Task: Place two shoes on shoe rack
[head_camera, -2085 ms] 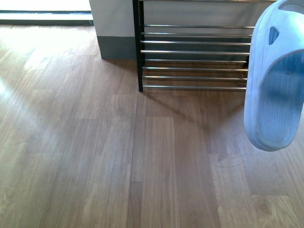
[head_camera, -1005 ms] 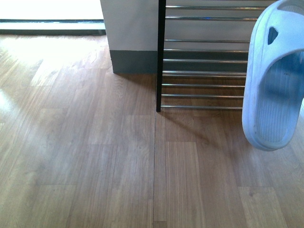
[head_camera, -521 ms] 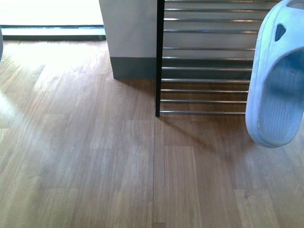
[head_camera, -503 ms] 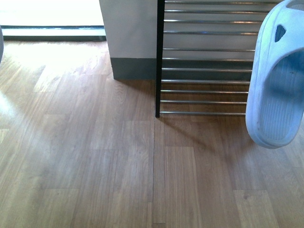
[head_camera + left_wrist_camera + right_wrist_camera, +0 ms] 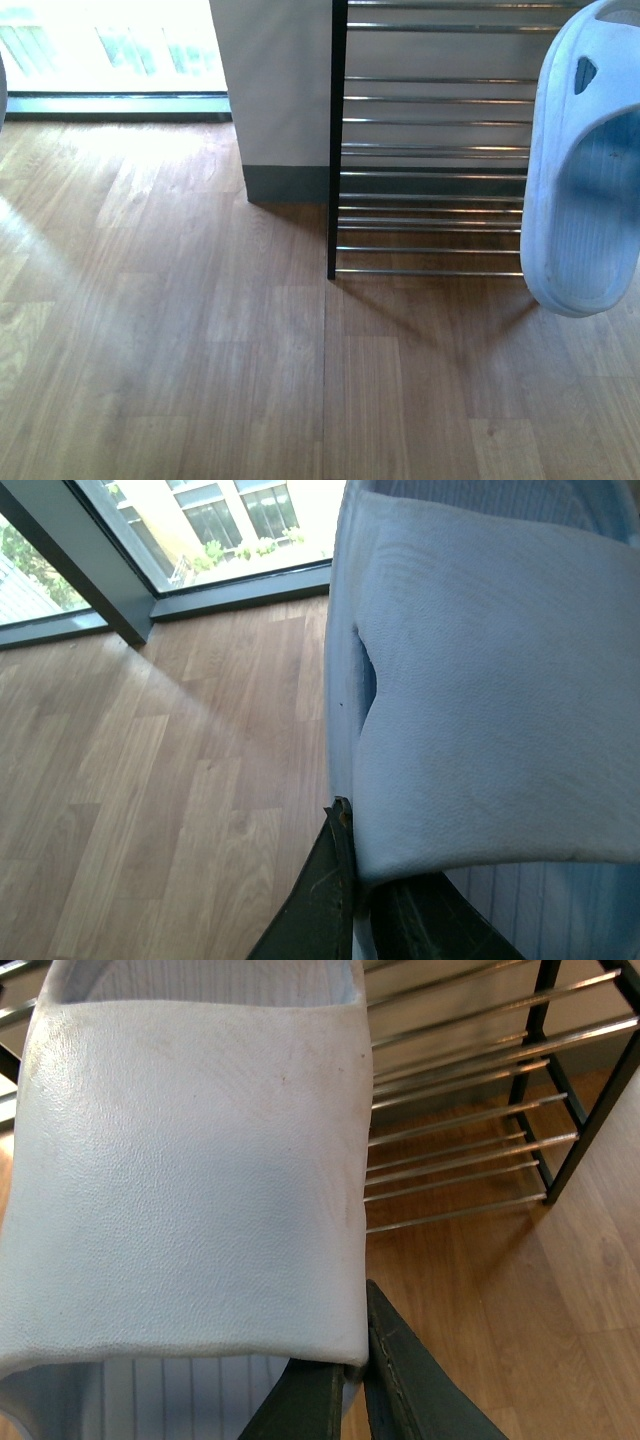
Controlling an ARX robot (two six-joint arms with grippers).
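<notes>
The right gripper (image 5: 352, 1365) is clamped on the side of the right slide (image 5: 580, 240), one dark finger tucked under the strap's edge and the other pressed against its outside, with the jaws nearly together. In the front view this pale blue slide hangs in the air at the right edge, heel pointing down and footbed facing the camera. It is in front of the right part of the rack (image 5: 338, 150) and clear of the floor (image 5: 200, 350). The rack stands on the floor against a white wall (image 5: 280, 90) with a grey skirting, its chrome bars running level in several tiers from the black post. No shoes show on the bars in view. The left gripper (image 5: 365, 880) likewise grips the left slide (image 5: 480, 680) at the side of its strap, jaws narrow. That slide is held above bare floor near a window (image 5: 220, 520), well apart from the rack.
</notes>
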